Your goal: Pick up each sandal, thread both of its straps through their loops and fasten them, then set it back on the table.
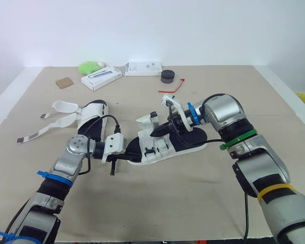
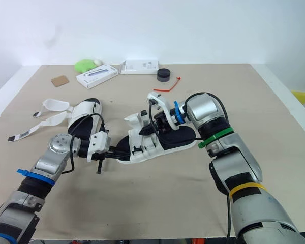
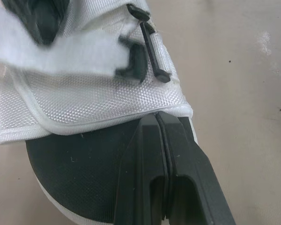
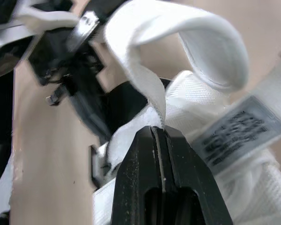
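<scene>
Beige counter (image 1: 193,203) carries the sandal (image 1: 160,148). Right wrist view shows the right claw (image 4: 158,128) pinching its strap (image 4: 141,75). Left claw (image 3: 158,116) is pressed together at the toe, any grip there unclear.

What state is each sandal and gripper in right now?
Centre sandal: held by both grippers, strap loose, not fastened.
Left sandal: on the table, both straps open and splayed out.
Left gripper: shut on centre sandal's edge.
Right gripper: shut on the strap.

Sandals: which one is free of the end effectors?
The white, black-soled left sandal, lying alone with straps splayed on the table. The centre sandal is held by the left end effector and right end effector.
</scene>
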You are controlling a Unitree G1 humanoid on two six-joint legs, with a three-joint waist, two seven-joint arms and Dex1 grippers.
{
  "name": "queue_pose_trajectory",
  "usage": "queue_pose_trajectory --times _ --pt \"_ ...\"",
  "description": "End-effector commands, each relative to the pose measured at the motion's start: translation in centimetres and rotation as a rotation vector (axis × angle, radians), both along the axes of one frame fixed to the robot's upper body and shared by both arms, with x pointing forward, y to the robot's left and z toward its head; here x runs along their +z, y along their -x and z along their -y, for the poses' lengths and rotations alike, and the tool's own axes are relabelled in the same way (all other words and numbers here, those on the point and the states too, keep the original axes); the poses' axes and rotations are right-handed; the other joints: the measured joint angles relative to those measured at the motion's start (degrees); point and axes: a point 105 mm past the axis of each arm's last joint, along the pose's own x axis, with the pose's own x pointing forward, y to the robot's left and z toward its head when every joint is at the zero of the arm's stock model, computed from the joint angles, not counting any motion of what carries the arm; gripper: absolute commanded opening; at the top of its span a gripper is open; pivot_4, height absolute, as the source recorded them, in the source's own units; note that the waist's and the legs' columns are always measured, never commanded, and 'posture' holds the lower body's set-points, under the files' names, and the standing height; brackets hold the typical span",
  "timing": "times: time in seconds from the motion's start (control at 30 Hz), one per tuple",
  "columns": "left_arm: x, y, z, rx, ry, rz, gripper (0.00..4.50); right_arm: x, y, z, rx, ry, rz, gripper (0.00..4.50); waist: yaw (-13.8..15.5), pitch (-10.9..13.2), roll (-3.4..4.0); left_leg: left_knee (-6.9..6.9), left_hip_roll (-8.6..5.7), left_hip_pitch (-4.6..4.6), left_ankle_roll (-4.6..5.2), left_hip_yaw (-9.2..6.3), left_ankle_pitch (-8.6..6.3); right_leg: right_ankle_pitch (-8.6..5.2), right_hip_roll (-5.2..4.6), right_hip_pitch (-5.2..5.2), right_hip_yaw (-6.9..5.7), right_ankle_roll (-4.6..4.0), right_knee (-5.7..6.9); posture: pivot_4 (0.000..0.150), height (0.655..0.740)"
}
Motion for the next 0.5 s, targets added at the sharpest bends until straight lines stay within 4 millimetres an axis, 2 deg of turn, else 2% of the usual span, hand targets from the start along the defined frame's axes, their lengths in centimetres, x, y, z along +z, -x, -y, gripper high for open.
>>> queue_pose_trajectory --times 0.03,0.23,0.33,0.43,0.47,0.5 --pt "-1.3 0.3 -0.2 -0.014 -0.048 -0.042 0.0 0.8 1.0 -0.3 0.06 -0.009 0.024 0.02 0.0 0.0 0.0 0.0 0.0 0.0 0.0 0.0 0.0 0.0 0.0 0.0 0.0 0.0 0.0 0.15 0.74" --pt "-1.4 0.4 -0.2 -0.016 -0.049 -0.044 0.0 0.5 1.0 -0.3 0.07 0.004 0.04 0.02 0.0 0.0 0.0 0.0 0.0 0.0 0.0 0.0 0.0 0.0 0.04 0.01 0.0 0.0 0.0 0.15 0.74" --pt "-1.4 0.5 -0.2 -0.017 -0.05 -0.046 0.0 0.0 0.3 -0.2 0.043 0.024 0.064 0.02 0.0 0.0 0.0 0.0 0.0 0.0 0.0 0.01 0.0 0.0 0.04 0.01 0.0 0.0 -0.01 0.15 0.74" --pt "-1.5 0.6 -0.3 -0.019 -0.051 -0.049 0.0 0.4 0.0 -0.4 0.039 0.007 0.096 0.94 0.0 0.0 0.0 0.0 0.0 0.0 0.0 0.01 0.0 0.0 0.03 0.01 0.0 0.0 -0.01 0.15 0.74" --pt "-1.5 0.6 -0.3 -0.019 -0.052 -0.049 0.0 0.8 -0.1 -0.6 0.045 -0.006 0.111 1.32 0.0 0.0 0.0 0.0 0.0 0.0 0.0 0.01 0.0 0.0 0.03 0.01 0.0 0.0 -0.01 0.15 0.74" --pt "-1.5 0.6 -0.3 -0.02 -0.052 -0.05 0.0 1.3 0.0 -0.7 0.047 -0.019 0.115 1.88 0.0 0.0 0.0 0.0 0.0 0.0 0.0 0.01 0.0 0.0 0.03 0.01 0.0 0.0 -0.01 0.15 0.74"
